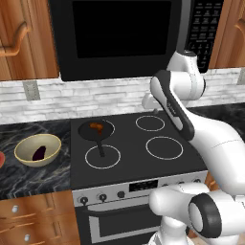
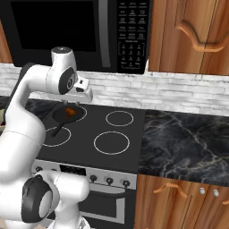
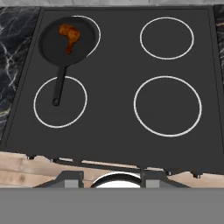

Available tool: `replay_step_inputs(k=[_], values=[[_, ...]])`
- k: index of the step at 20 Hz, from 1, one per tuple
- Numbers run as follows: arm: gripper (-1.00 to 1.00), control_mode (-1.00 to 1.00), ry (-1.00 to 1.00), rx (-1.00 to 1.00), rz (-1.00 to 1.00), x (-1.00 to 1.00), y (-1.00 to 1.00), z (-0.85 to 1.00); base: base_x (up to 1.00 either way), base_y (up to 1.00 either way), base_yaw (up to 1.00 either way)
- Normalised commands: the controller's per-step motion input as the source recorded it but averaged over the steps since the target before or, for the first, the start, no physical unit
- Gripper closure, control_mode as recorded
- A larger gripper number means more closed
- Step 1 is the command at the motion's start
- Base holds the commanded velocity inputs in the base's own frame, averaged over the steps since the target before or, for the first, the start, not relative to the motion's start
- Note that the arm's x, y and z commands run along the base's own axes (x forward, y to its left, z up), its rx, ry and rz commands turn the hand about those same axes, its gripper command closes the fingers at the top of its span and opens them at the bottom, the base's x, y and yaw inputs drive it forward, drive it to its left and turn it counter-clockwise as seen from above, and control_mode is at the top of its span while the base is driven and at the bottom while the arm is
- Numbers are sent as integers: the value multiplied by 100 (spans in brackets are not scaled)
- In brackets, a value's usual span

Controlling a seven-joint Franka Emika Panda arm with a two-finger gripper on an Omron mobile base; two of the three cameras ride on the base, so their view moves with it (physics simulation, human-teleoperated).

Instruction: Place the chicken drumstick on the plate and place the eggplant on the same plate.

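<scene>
The orange-brown chicken drumstick lies in a black frying pan on the back-left burner. The dark purple eggplant rests inside a tan-yellow bowl on the counter left of the stove. A red-orange sliver of the plate peeks in at the left edge of the left base view. My gripper hangs high above the stove's front middle, to the right of the pan. Its fingertips stand apart with nothing between them.
The black stove top has four ringed burners, and the pan's handle points toward the front-left one. Above the stove hangs a microwave. Dark marble counter runs on both sides, with wooden cabinets above.
</scene>
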Motion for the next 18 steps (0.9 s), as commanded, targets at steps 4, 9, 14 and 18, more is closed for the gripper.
replay_step_inputs(k=[4, 9, 14, 18], values=[[-100, -100, -2, 0, 0, -5, 0, 0, 0, 0, 0], [-100, -100, 0, 0, 0, 0, 0, 0, 0, 0, 0], [-100, -100, 0, 0, 0, -1, 6, 0, 0, 0, 0], [-100, -100, -1, 0, 0, 0, 39, -1, 0, 0, 0]])
